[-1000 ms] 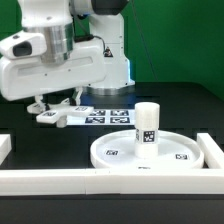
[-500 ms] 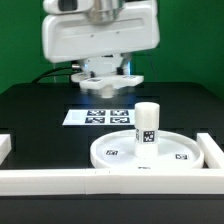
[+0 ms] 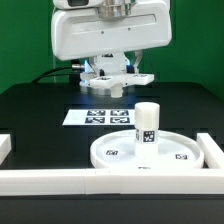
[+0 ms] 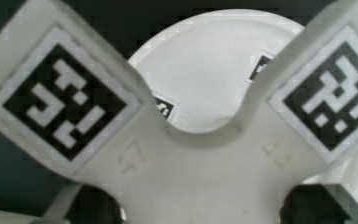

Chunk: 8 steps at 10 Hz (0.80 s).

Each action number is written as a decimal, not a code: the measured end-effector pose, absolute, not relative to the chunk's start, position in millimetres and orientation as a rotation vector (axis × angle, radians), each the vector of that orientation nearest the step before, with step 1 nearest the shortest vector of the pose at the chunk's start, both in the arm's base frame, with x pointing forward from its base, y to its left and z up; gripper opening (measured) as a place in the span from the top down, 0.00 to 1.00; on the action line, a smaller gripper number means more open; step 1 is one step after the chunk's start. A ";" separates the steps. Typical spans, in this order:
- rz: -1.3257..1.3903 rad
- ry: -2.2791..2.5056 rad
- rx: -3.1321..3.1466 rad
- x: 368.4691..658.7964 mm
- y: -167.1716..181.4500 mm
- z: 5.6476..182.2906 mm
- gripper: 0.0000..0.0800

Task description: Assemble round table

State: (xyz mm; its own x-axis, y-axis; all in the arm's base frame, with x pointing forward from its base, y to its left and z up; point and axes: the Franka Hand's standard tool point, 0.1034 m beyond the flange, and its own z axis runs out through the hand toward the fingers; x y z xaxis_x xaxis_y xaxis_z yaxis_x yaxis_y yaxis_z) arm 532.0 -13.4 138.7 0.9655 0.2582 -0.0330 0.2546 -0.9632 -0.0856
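White leg (image 3: 147,125) upright on rimmed round disc (image 3: 120,161); tagged cross foot (image 4: 176,150) aloft.

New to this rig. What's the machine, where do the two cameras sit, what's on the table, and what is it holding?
It is one robot arm ending in a two-finger gripper. The exterior view comes from a camera off the arm; the wrist view comes from a camera on the arm's wrist. The gripper is shut on the flat cross-shaped foot, held in the air. On the black table lie a round disc with a short leg standing upright on it, the marker board, and white rail bars.
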 end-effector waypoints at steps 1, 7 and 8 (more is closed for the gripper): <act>0.069 -0.408 -3.029 538.4 -2.2 147.1 0.44; 0.011 -0.491 -3.018 566.1 32.7 143.1 0.44; 0.012 -0.492 -3.018 566.1 33.1 140.5 0.44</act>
State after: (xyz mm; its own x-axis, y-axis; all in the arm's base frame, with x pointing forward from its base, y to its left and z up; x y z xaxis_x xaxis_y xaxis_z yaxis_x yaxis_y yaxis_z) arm 566.1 33.1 140.5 0.9483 0.3174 0.0054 0.3167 -0.9448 -0.0834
